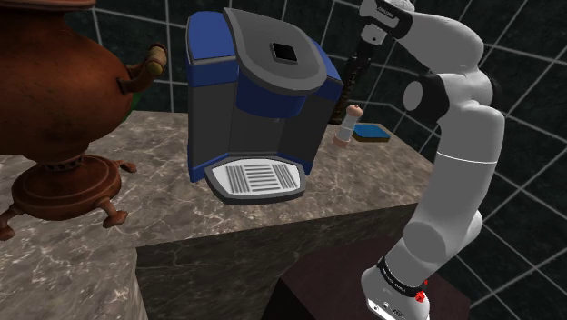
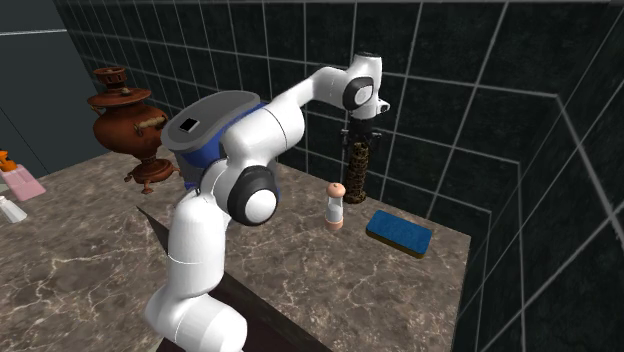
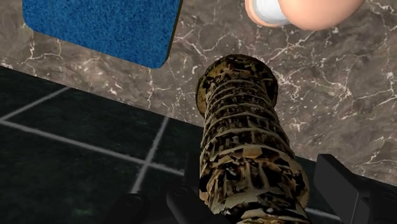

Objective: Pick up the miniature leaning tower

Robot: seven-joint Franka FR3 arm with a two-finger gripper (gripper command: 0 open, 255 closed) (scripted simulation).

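Note:
The miniature leaning tower (image 3: pixel 245 146) is a brown and tan mottled column of stacked tiers. My gripper (image 3: pixel 257 200) is open around its near end, with a black finger (image 3: pixel 340 184) on either side. In the second exterior view the tower (image 2: pixel 356 170) stands upright below the gripper (image 2: pixel 359 135), on the back of the marble counter (image 2: pixel 300 270) and close to the tiled wall. From the shoulder view the tower (image 1: pixel 353 75) shows as a dark strip under the gripper (image 1: pixel 368 44), behind the coffee machine.
A small pinkish bottle (image 2: pixel 337 207) and a blue sponge (image 2: pixel 398 233) sit on the counter beside the standing tower. A blue and grey coffee machine (image 1: pixel 254 100) and a copper samovar (image 1: pixel 54 109) stand further along. The dark tiled wall (image 2: pixel 450 90) is just behind.

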